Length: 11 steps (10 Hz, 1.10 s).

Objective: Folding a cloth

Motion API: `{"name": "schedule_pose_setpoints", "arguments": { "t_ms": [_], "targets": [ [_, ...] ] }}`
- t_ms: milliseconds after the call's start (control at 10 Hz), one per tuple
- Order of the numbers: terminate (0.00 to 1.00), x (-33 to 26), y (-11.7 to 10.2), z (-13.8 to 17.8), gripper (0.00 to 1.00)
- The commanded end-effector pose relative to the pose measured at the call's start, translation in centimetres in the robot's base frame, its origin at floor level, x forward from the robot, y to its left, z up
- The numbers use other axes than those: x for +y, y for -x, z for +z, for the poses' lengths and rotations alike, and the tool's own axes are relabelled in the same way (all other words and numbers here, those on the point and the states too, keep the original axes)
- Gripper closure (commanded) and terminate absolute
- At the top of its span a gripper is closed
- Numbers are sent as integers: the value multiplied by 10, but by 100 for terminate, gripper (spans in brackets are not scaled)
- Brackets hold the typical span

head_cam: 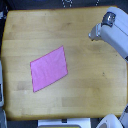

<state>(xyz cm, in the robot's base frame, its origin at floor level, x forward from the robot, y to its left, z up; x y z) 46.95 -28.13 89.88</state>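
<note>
The cloth [49, 69] is a plain pink-magenta four-sided sheet lying flat and unfolded on the wooden table [85, 90], left of the table's middle in the exterior view, turned at an angle. The robot's arm [111, 31] reaches in from the exterior view's upper right, well away from the cloth. Its near end is a grey and white housing; the gripper's fingers do not show clearly, so I cannot tell how they stand. Nothing is held that I can see.
The tabletop has rounded corners and dark surroundings along its top and left edges. White robot parts [107, 121] show below the table's front edge. A pale object [1, 95] sits at the exterior view's left edge.
</note>
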Motion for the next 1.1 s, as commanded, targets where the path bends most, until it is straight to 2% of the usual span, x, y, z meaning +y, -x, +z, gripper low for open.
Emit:
{"name": "schedule_pose_setpoints", "arguments": {
  "t_ms": [0, 200, 500, 800, 1000],
  "targets": [
    [0, 2, -1, -1, 0],
    [0, 30, -20, -12, 0],
    [0, 91, -32, -25, 0],
    [0, 156, -18, -45, 0],
    [0, 198, 0, -55, 0]
  ]
}}
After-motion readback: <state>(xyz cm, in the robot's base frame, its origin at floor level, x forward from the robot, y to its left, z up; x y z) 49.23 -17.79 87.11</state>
